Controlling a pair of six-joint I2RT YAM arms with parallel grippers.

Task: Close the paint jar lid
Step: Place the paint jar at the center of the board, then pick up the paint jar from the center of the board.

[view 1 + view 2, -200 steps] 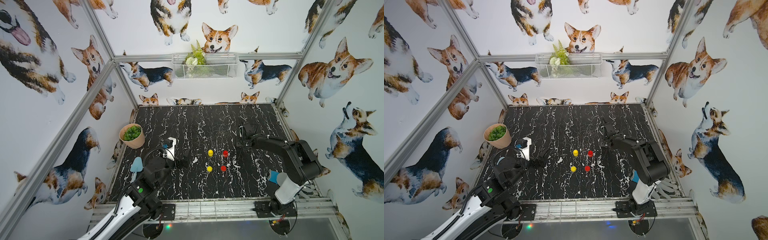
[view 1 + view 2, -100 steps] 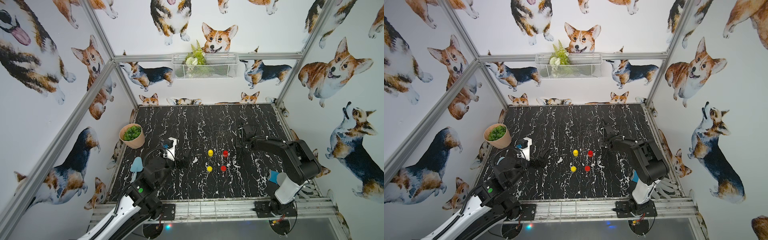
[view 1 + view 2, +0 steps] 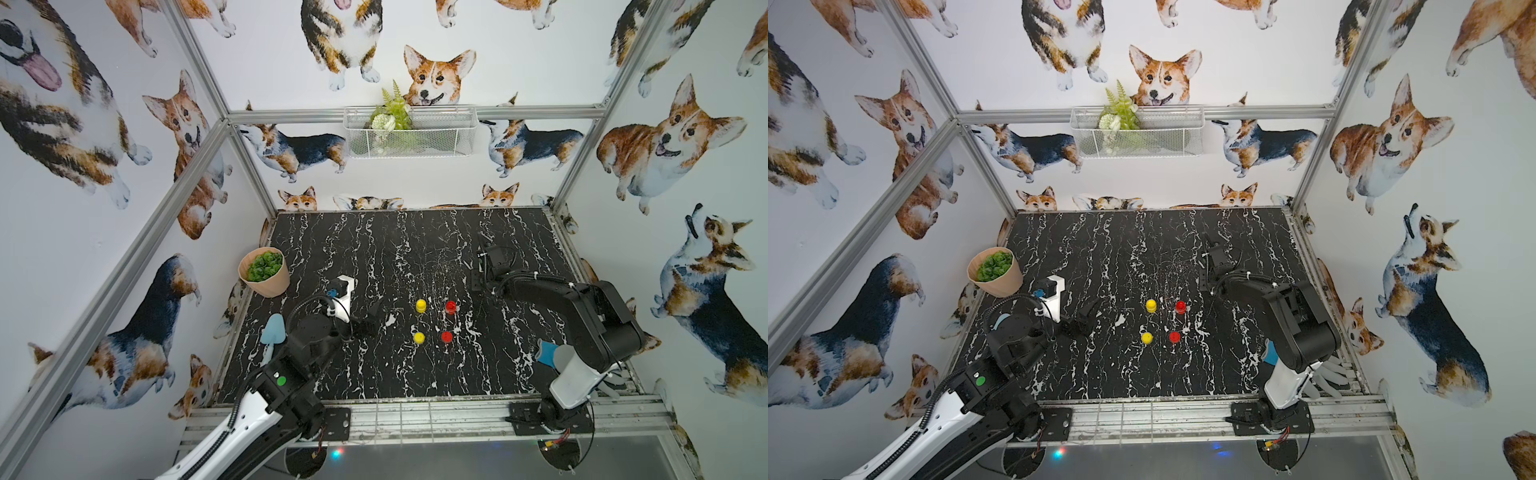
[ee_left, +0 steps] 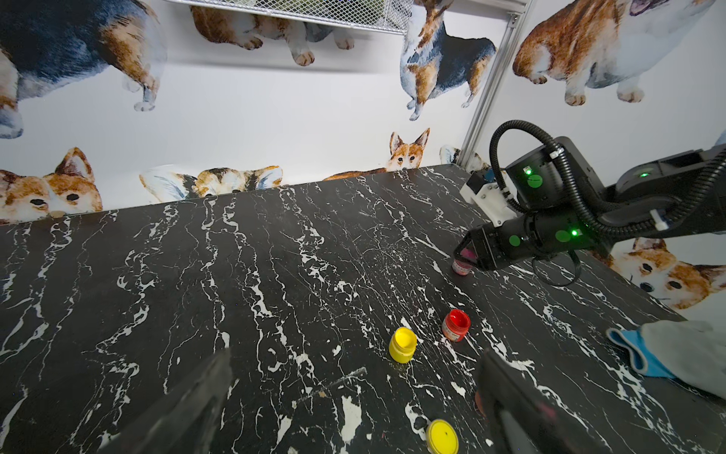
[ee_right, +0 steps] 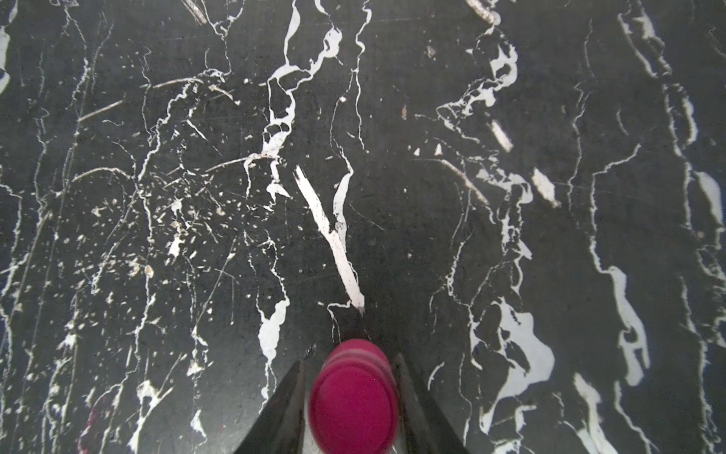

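Barely anything has shifted over the last second: the right tool [image 4: 467, 249] is clenched on the magenta lid [image 5: 353, 397] of the paint jar [image 4: 460, 267], which stands toward the right side of the bench [image 3: 374, 249].
Round, glossy and ridged at its rim, the lid shows blurred between dark, wedge-shaped fingers [image 5: 283, 408]. The bench is black, marble-patterned, veined white. The left tool [image 3: 371, 318], spread wide and empty as before, hangs beside small round yellow pots [image 3: 420, 305] and red pots [image 3: 450, 306] at mid-bench.
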